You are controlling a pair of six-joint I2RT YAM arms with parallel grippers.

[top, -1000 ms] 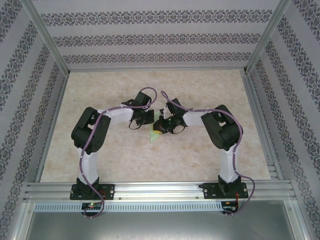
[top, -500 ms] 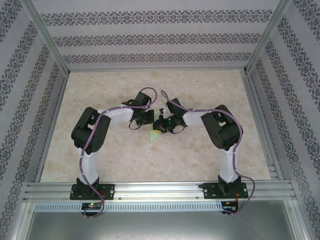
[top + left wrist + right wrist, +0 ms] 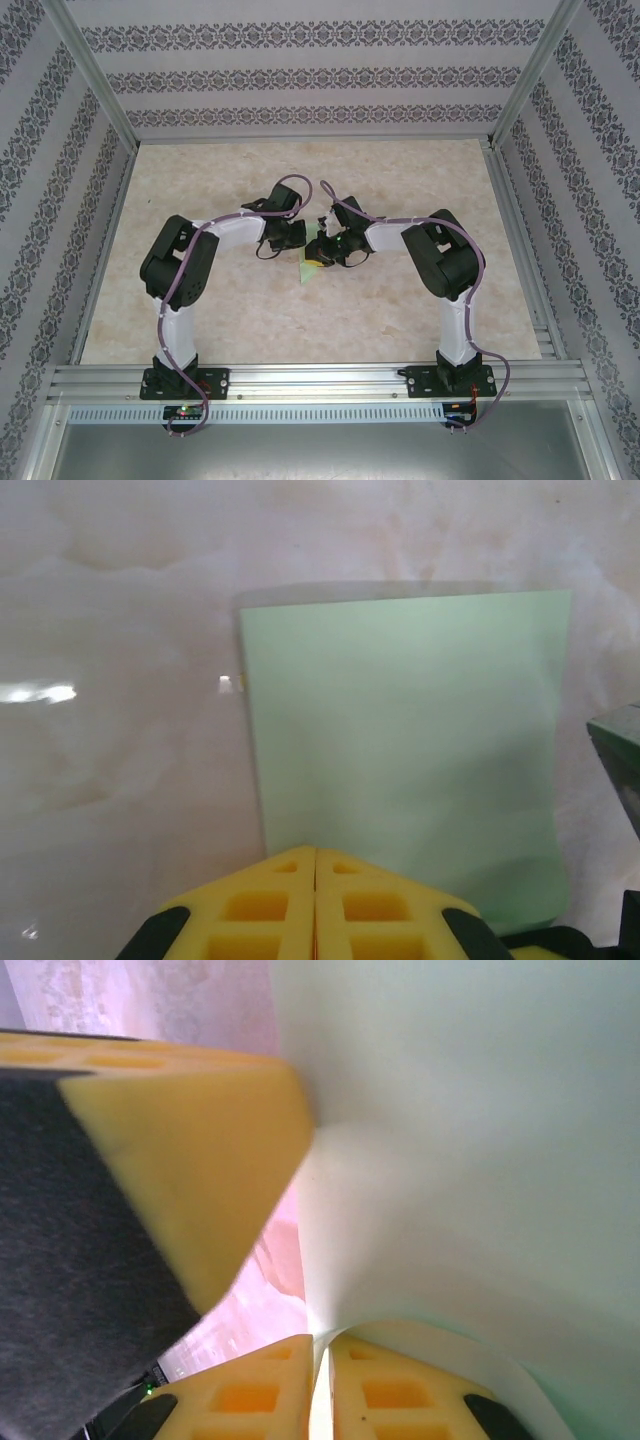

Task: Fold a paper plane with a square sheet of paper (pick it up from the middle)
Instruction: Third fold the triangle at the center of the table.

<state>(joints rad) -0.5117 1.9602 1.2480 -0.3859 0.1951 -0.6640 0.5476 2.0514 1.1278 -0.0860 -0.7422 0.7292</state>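
The sheet of paper (image 3: 400, 750) is thin, matte and pale green. In the left wrist view it shows as a smooth upright rectangle with crisp corners. It is held just above the middle of the glossy, marbled beige table (image 3: 400, 310) and peeks out at 6 o'clock below both wrists in the top view.

The left pincer (image 3: 316, 900) has its ribbed yellow foam fingers pressed flat together on the sheet's near edge. The right pincer (image 3: 322, 1385) is likewise closed, with a sliver of paper running up between its pads. From there the sheet bows upward in a soft curve.

In the right wrist view, at 10 o'clock, the left arm's blunt yellow-and-black finger (image 3: 200, 1160) crowds in and touches the paper where it bends. A dark piece of the right arm sits at 3 o'clock in the left wrist view. Patterned walls (image 3: 320, 70) (floral stripes) ring the table, and a metal rail (image 3: 320, 380) lies at 6 o'clock.

Compared with a second ago, the left arm's elbow has shifted slightly toward 8 o'clock, while the paper stays put.
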